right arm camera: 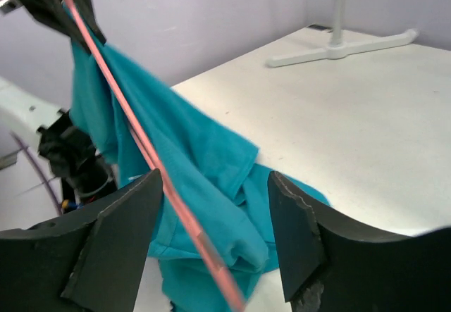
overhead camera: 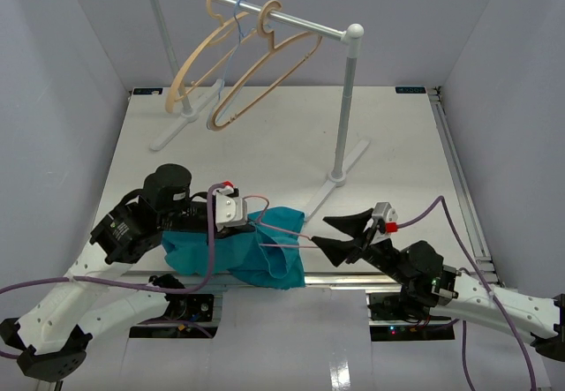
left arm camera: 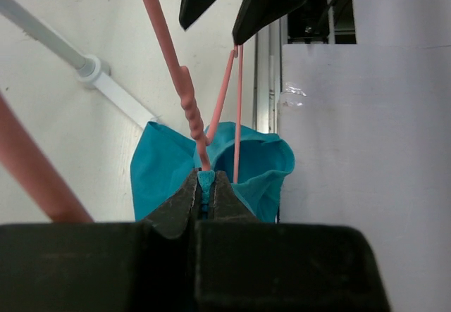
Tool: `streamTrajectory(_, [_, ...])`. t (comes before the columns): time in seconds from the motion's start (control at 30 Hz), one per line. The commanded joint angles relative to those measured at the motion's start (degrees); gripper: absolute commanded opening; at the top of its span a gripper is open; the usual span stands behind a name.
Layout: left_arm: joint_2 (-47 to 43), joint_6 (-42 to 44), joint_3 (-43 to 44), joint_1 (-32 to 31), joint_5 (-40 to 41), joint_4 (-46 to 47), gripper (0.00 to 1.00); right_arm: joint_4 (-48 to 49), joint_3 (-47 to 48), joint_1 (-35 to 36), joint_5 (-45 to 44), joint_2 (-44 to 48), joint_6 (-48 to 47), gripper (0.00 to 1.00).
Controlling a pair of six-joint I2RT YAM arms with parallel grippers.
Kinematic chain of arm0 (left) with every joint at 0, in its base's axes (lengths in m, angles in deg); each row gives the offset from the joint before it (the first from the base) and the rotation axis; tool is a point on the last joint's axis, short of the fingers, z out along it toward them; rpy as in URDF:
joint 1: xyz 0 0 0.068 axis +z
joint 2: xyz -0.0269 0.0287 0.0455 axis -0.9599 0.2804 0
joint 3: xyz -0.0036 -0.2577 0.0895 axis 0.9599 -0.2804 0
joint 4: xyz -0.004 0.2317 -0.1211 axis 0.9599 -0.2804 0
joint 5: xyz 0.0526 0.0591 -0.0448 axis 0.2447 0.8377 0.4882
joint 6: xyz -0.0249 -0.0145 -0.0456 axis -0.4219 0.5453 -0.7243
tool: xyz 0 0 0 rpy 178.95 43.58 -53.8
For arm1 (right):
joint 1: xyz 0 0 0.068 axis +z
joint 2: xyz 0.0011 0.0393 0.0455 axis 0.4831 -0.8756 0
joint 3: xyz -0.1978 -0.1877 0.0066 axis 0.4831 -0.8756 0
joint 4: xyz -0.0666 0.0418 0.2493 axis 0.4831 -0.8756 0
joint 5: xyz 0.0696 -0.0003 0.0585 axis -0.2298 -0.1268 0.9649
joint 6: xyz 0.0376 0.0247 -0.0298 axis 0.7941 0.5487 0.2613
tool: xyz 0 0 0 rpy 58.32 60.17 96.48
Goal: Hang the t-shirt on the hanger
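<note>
In the right wrist view the hanger [right arm camera: 143, 143] blurs toward bottom centre and runs off the edge. In the top view the t-shirt [overhead camera: 234, 254] buries most of it; at upper centre, the light-blue hanger [overhead camera: 238, 10] between 2 beige hangers [overhead camera: 267, 31] is too thin to trace.

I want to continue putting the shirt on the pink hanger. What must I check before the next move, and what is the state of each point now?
1. Left gripper shut on the small teal fabric t-shirt: ok.
2. Right gripper closed on the thin pink wire hanger: not ok; the wire passes between its open jaws.
3. Hanger arm inside the shirt's neck opening: cannot tell.
4. Left gripper also pinching the hanger: cannot tell.
5. White rack with beige hangers away from both arms: ok.
</note>
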Motion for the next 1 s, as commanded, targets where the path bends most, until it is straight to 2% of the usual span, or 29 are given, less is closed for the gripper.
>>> streamTrajectory(0.0, [1.5, -8.3, 0.2, -0.2, 12.1, 5.1, 0.00, -3.2, 3.4, 0.0, -11.2, 3.7, 4.7, 0.70])
streamTrajectory(0.13, [2.1, -12.5, 0.1, -0.2, 17.6, 7.7, 0.00, -4.8, 4.5, 0.0, -15.7, 2.7, 6.8, 0.71])
streamTrajectory(0.27, [1.2, -16.5, -0.6, -0.3, 21.9, 10.5, 0.00, -6.3, 7.5, -0.1, -19.1, -2.4, 8.3, 0.70])
streamTrajectory(0.5, [-2.6, -22.7, -2.7, -0.2, 28.2, 14.6, 0.00, -5.9, 11.3, 0.0, -15.6, -12.8, 13.6, 0.64])
streamTrajectory(0.73, [-4.8, -27.2, -4.7, -0.3, 28.8, 16.7, 0.00, 0.0, 12.8, 0.6, -12.4, -25.0, 16.8, 0.62])
streamTrajectory(0.97, [-6.7, -29.4, -6.9, -0.3, 29.9, 18.0, 0.00, 4.6, 15.1, 3.7, -14.1, -31.2, 17.5, 0.61])
